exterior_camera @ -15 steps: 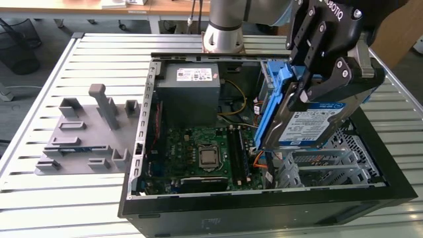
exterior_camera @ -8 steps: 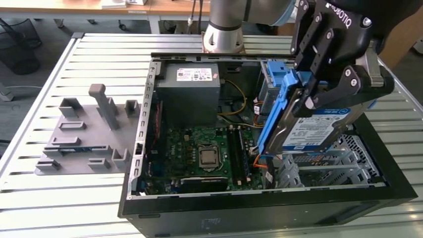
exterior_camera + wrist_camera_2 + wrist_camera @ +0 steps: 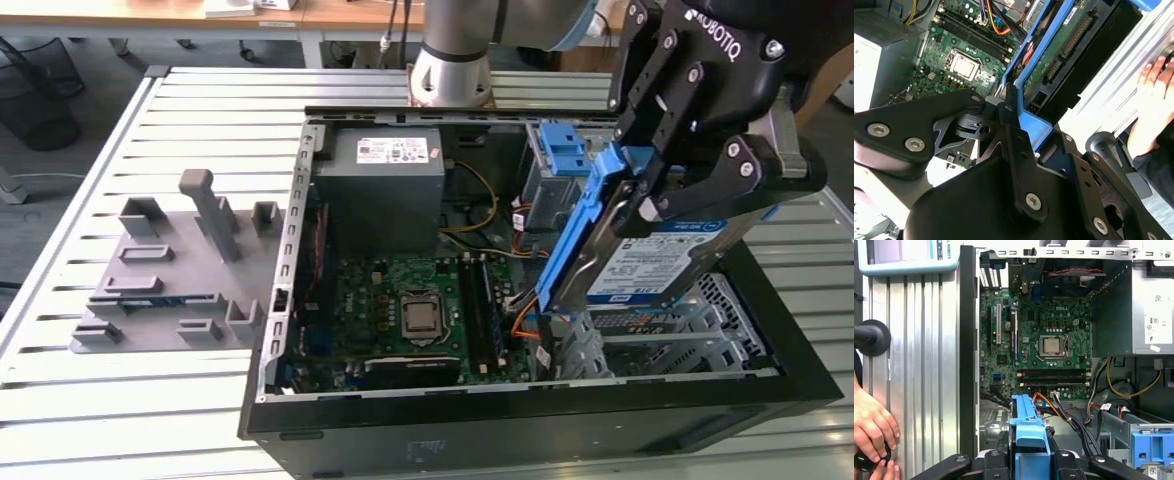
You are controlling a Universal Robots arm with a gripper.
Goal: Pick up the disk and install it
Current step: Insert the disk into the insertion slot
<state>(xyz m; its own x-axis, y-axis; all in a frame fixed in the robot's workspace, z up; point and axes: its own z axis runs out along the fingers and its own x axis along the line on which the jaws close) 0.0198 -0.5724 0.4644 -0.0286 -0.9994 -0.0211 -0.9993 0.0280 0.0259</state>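
Observation:
The disk [image 3: 667, 262], silver with a white-and-blue label and framed by a blue carrier bracket [image 3: 585, 235], hangs on edge and tilted above the drive cage [image 3: 674, 352] at the exterior view's right of the open computer case [image 3: 534, 425]. My gripper [image 3: 638, 200] is shut on its upper end, its black fingers [image 3: 694, 180] clamping both faces. In the second wrist view the disk's green circuit-board underside [image 3: 1066, 42] and blue carrier [image 3: 1029, 125] run out from the gripper. The first wrist view shows the carrier's blue edge [image 3: 1026, 427] between the fingers, above the case floor.
Inside the case lie the motherboard [image 3: 414, 305], grey power supply [image 3: 387, 170], orange and black cables [image 3: 1074, 415], and another blue-fronted bay [image 3: 561, 150]. A grey fixture [image 3: 174, 270] stands on the slatted table at the exterior view's left. A person's hand [image 3: 871, 427] rests beside the case.

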